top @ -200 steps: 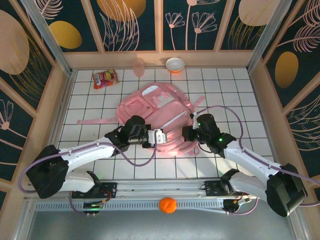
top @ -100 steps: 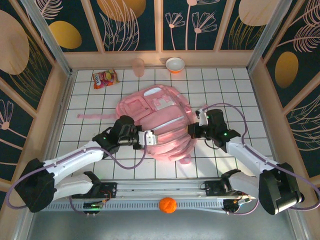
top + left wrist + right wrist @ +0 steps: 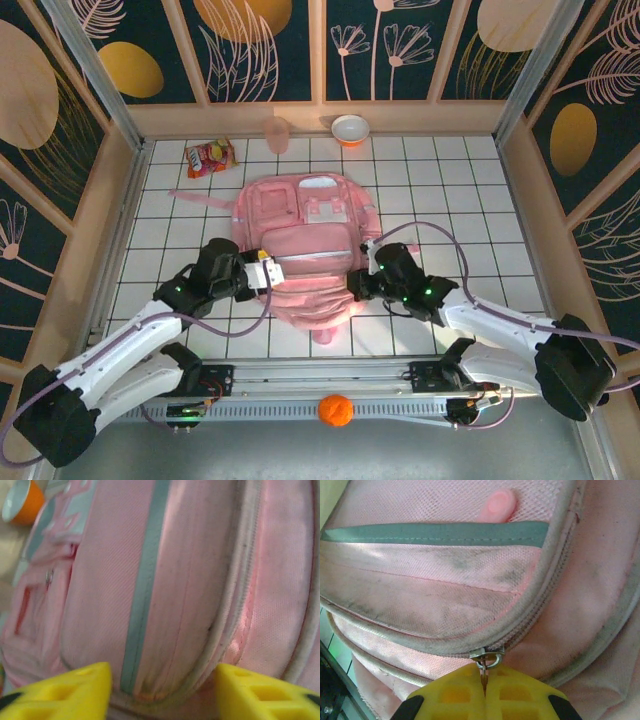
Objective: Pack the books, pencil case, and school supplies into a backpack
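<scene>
Soft pink backpack [image 3: 305, 250], perhaps scuffed weave

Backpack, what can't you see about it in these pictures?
Inside the backpack: top view, its pink fabric covers it, so what is packed cannot be told.
Tab of the zip pull: right wrist view, hidden between the fingers of the shut right gripper.
Backpack's near edge: left wrist view, cut off by the picture's bottom and the open left gripper.
</scene>
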